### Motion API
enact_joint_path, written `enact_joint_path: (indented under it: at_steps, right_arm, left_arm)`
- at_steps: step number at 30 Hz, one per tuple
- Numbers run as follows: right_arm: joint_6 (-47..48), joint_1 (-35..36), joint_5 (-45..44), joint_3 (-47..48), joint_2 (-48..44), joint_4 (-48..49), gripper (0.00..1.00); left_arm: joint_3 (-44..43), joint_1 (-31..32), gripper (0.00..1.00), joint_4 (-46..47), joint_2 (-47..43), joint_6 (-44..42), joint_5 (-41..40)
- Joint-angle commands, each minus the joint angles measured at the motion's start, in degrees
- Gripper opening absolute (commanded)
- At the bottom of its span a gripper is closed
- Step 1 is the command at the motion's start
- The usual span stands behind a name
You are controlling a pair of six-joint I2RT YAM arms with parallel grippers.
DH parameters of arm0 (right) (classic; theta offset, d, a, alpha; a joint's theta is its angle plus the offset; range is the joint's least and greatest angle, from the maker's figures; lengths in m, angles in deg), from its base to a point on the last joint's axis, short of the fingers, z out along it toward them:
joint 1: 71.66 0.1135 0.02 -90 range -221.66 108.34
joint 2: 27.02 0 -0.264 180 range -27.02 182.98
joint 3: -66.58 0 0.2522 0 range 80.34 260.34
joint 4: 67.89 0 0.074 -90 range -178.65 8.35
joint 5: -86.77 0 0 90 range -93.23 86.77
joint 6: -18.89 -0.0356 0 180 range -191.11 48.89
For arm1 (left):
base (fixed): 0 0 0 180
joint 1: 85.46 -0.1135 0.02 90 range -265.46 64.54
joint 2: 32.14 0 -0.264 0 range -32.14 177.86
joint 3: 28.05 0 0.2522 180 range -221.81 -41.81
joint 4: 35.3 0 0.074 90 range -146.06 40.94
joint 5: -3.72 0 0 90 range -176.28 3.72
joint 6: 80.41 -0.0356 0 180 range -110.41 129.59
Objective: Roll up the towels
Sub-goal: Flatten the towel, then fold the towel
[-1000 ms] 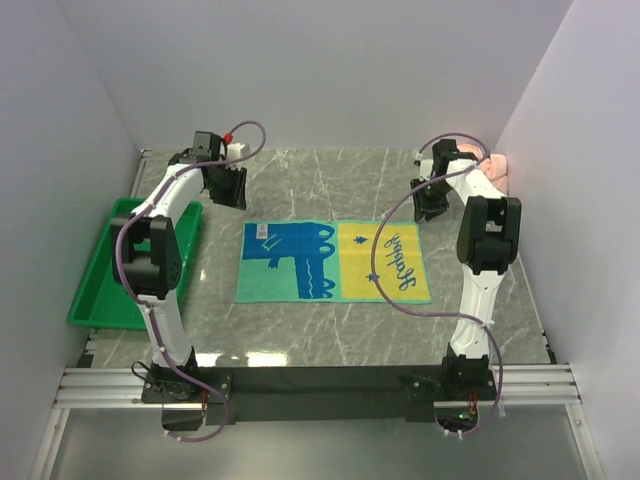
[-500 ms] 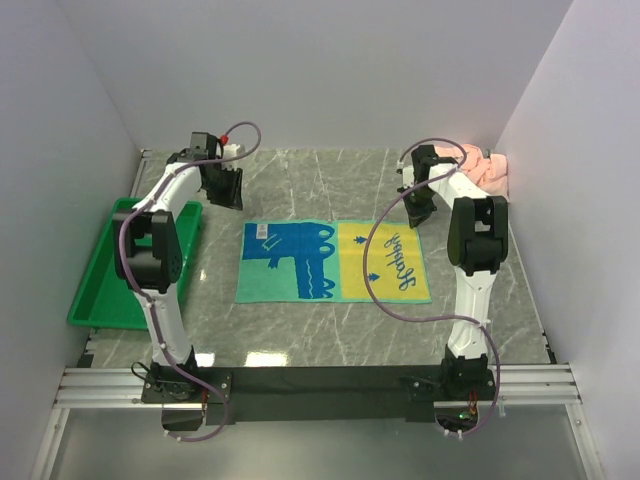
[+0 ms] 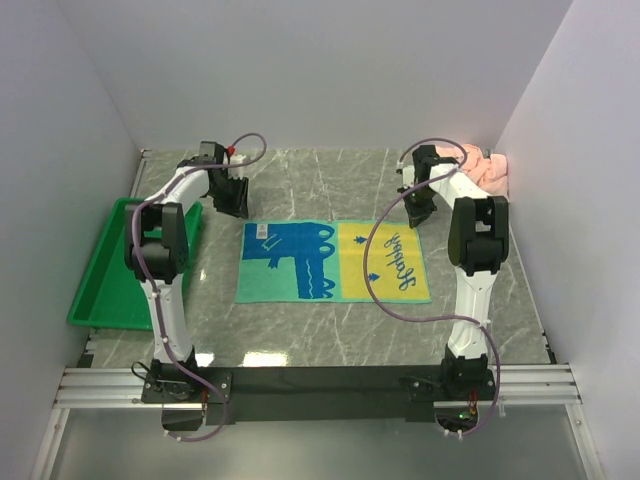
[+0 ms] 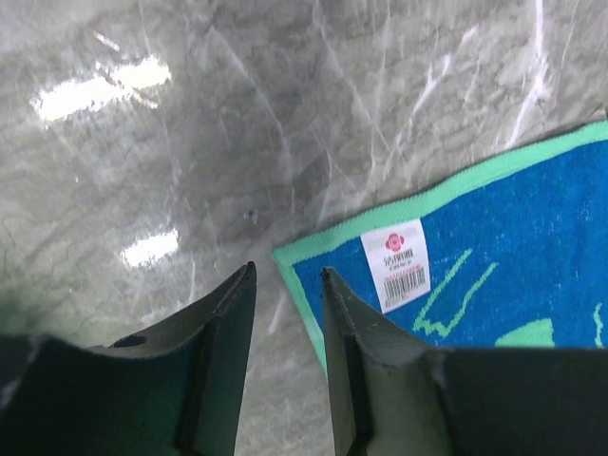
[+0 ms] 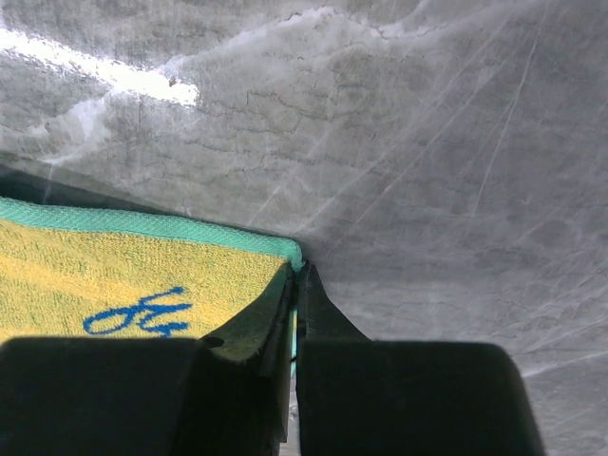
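The surface [image 3: 330, 175] is bare between the teal towel [image 3: 300, 265] and the back wall [image 3: 320, 70], so a gripper can pass there. The strip near the arm bases is bare too. The tray [image 3: 95, 300] lies along the left wall [image 3: 60, 150] and fills that side. The pink towel [image 3: 488, 168] blocks the far right corner. The left gripper [image 4: 288, 275] hangs just beside the teal towel's far left corner, and the right gripper [image 5: 296, 271] occupies its far right corner.
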State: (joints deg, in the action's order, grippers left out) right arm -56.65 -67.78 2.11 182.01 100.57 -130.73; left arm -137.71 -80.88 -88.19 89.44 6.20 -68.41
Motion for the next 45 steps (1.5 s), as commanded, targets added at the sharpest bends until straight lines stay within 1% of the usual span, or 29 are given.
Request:
enact_joint_path:
  at_steps: [1,7,11,16,19,20,22,23,24,26,27,29,32,37,41,45]
  right_arm:
    - [0.22,-0.28,1.77,1.60,-1.20,-0.49,0.00]
    - [0.22,-0.36,1.78,1.78,-0.76,-0.93,0.00]
    - [0.04,-0.45,2.04,2.13,-0.50,-1.10,0.00]
    - [-0.22,-0.36,2.22,2.31,-0.24,-1.28,0.00]
    - [-0.05,-0.54,1.78,2.39,-0.15,-1.28,0.00]
    - [-0.13,-0.71,1.78,2.57,0.03,-1.37,0.00]
    - [-0.13,-0.89,1.95,3.10,0.11,-1.54,0.00]
    - [-0.13,-1.07,1.95,3.27,0.20,-1.63,0.00]
    - [-0.22,-1.24,2.04,3.53,0.29,-1.63,0.00]
    - [-0.31,-1.24,2.47,4.06,0.29,-1.72,0.00]
    - [-0.39,-1.50,2.65,4.50,0.12,-1.72,0.00]
    - [-0.13,-1.68,3.62,5.20,-0.23,-1.90,0.00]
    - [0.39,-2.29,5.19,6.87,-1.20,-2.69,0.00]
    - [2.41,-3.53,7.66,8.02,-4.10,-4.70,0.00]
    - [4.61,-3.53,9.33,3.38,-7.96,-4.80,0.00]
    - [6.45,-3.62,10.74,-2.78,-11.83,-4.09,0.00]
  left_arm:
    - [-0.08,1.22,0.40,3.01,0.76,-0.55,-0.82]
    - [0.53,3.24,0.43,3.01,1.91,-1.87,-2.66]
    - [2.29,4.12,0.42,4.06,1.91,-3.10,-7.14]
    - [2.56,4.12,0.37,3.54,2.70,-3.45,-8.90]
    - [3.26,4.21,0.30,3.63,2.17,-3.90,-8.73]
    - [3.35,4.12,0.25,3.71,1.82,-3.90,-8.73]
    - [3.52,4.04,0.20,3.98,1.38,-3.90,-8.82]
    - [3.35,4.03,0.15,4.07,1.12,-3.90,-8.90]
    - [3.09,3.95,0.12,4.24,1.03,-3.90,-8.82]
    - [1.68,3.51,0.08,4.33,0.85,-3.55,-7.77]
    - [0.98,2.98,0.04,4.24,0.77,-3.37,-6.89]
    - [-1.30,2.63,0.00,3.54,0.85,-3.10,-4.17]
    - [-2.72,2.45,0.00,3.27,-0.46,-3.89,-1.44]
    - [-1.31,2.01,0.00,4.51,-4.59,-7.05,-0.82]
    - [0.88,1.31,0.01,4.15,-7.84,-9.95,0.67]
    - [6.33,0.43,0.00,4.42,-11.97,-13.21,3.13]
